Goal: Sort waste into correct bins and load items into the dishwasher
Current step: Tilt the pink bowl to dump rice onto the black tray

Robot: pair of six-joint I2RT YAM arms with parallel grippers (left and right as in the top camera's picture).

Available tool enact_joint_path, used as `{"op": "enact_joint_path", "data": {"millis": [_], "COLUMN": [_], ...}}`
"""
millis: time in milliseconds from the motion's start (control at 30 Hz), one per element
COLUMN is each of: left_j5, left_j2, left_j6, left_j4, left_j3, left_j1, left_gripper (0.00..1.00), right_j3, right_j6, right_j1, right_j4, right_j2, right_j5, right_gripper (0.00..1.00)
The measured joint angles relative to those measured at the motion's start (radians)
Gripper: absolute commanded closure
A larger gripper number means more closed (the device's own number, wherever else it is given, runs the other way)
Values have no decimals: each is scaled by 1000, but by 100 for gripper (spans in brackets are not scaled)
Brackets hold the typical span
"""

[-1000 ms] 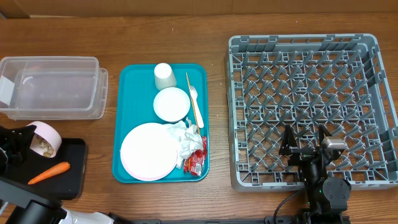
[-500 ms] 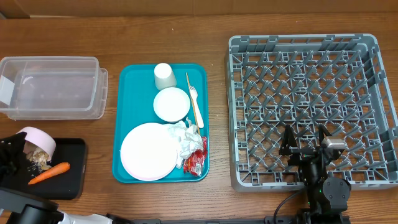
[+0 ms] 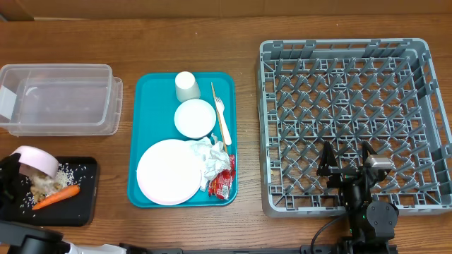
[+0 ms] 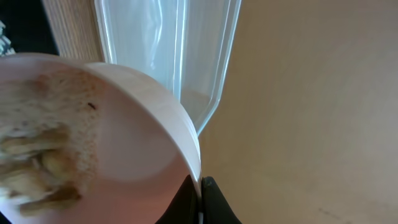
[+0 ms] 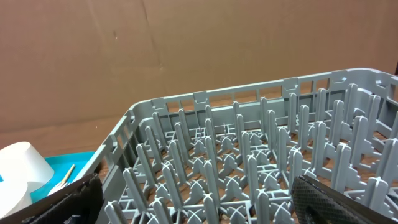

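Bowl tipped at eight o'clock, left gripper pinching its rim so rice scraps drop onto the black tray beside the carrot; right gripper hangs spread over the rack at four o'clock.

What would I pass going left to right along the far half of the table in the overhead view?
Clear plastic tub → white cup → white fork → grey dish rack.
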State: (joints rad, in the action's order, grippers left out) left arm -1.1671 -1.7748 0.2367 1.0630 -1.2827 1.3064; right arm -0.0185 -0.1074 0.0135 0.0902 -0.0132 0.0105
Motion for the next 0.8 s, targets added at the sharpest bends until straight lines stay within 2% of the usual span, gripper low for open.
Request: {"op": "enact_joint_path", "data": {"millis": [200,800], "left_j5": [-17,-119], "left_j2": [0,0], "left_j6": [4,3], "left_j4": [3,4], "left_j3": [0,0], "left_j1": [37,38], "left_gripper": [96,96], "right_j3": [0,0], "right_j6": [0,0], "right_j1": [0,0], "right_j4": [0,0], "right_j2": [0,0], "right_j5": [0,0], "right_gripper": [0,0]}}
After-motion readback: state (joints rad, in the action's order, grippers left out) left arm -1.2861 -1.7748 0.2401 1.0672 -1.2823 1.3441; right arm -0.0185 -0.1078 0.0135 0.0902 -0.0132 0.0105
